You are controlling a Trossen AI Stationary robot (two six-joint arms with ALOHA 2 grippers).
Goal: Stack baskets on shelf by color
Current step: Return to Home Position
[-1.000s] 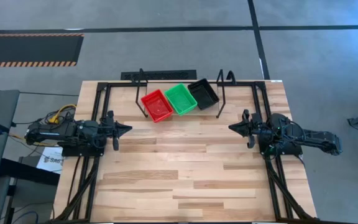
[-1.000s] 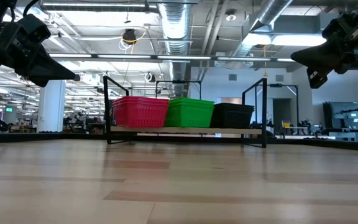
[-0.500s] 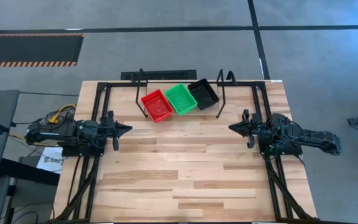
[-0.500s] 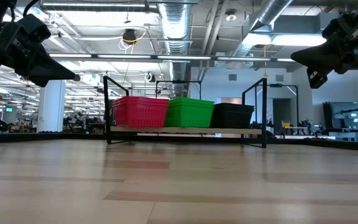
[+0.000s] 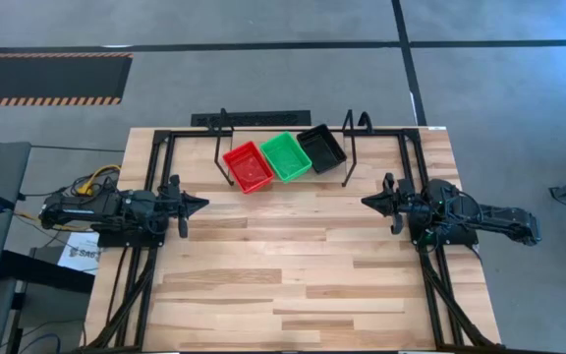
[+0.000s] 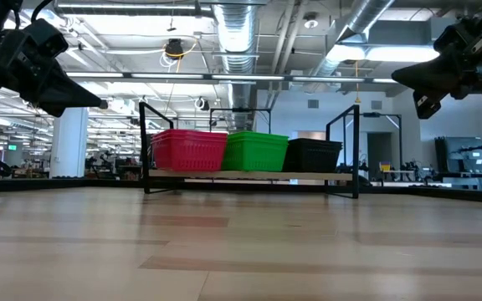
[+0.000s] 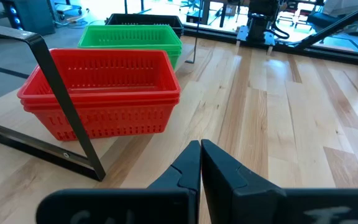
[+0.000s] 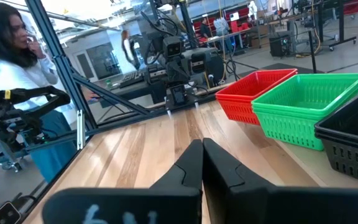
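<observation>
On the shelf [image 6: 249, 176], a light wood board between black wire uprights at the table's far side, stand a red stack of baskets [image 5: 248, 166], a green stack [image 5: 287, 156] and a black stack [image 5: 321, 147] side by side, resting on their bottoms. My left gripper [image 5: 204, 205] hovers shut at the table's left edge, pointing right, with the red stack [image 7: 101, 93] ahead of it. My right gripper [image 5: 365, 202] hovers shut at the right edge, pointing left. Both hold nothing.
A black frame [image 5: 165, 138] runs around the tabletop's far and side edges. The bare wood tabletop [image 5: 293, 265] spreads between the arms and toward the near edge. In the right wrist view a person [image 8: 17, 81] stands beyond the table's left side.
</observation>
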